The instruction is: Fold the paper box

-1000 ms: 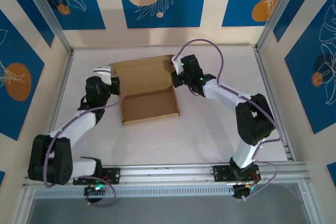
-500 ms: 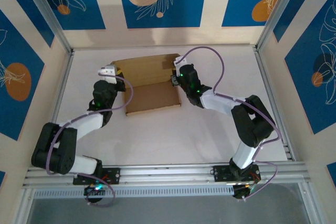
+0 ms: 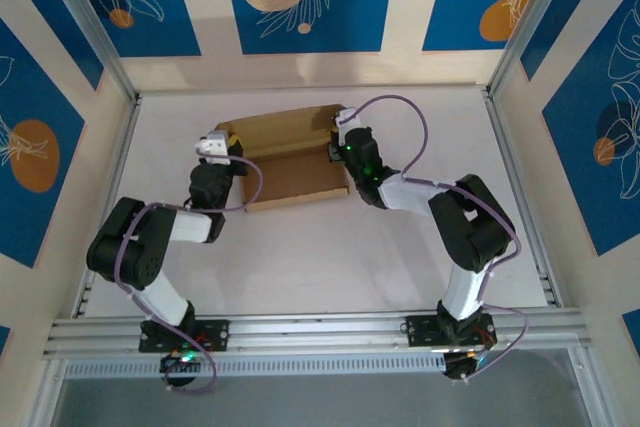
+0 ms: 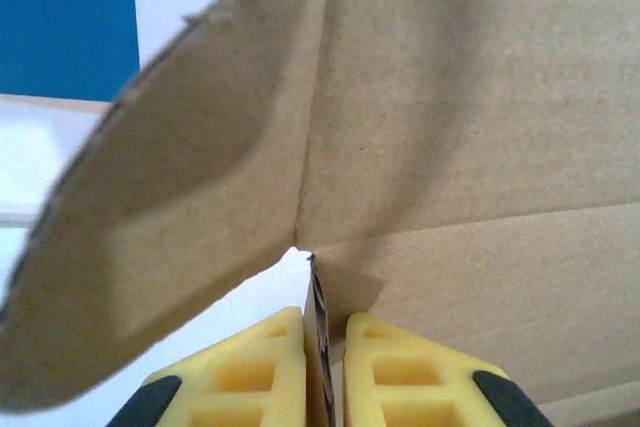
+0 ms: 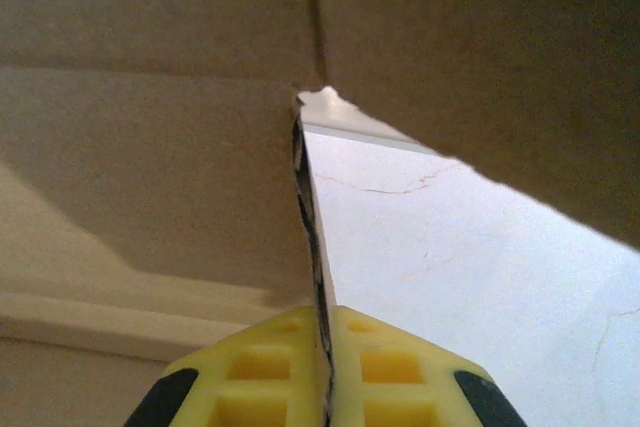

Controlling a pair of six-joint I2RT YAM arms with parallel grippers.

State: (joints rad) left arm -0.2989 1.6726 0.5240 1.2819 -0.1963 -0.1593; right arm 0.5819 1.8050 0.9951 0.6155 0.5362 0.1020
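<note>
**Overhead view.** The paper box (image 3: 290, 157) lies on the white counter (image 3: 330, 247), in the far half, toward 12 o'clock from the centre. Its long axis runs from 9 to 3 o'clock. Its floor panel lies flat on the 6 o'clock side and a taller panel rises along the 12 o'clock side, so the open face points up and toward the arm bases. The left tool (image 3: 230, 144) meets the 9 o'clock end of the box and the right tool (image 3: 337, 145) the 3 o'clock end. At this range the view does not resolve the fingers, and the arms cover the short end walls. **Left wrist view.** The left tool (image 4: 323, 347) is closed to a narrow slit, its yellow fingers (image 4: 255, 377) clamping the thin edge of an upright cardboard wall. Beyond it a rounded flap (image 4: 160, 227) leans in from 9 o'clock to meet the broad rear panel of the paper box (image 4: 470, 127) at a vertical crease. **Right wrist view.** The right tool (image 5: 326, 367) is likewise almost fully closed on a cardboard edge that runs toward 12 o'clock. Panels of the paper box (image 5: 140, 127) lie at 9 o'clock and bare counter (image 5: 450, 247) at 4 o'clock. In both wrist views the lower frame edge cuts off the finger bases. The cardboard is close and partly blurred, so the outline of the box cannot be made out there.
</note>
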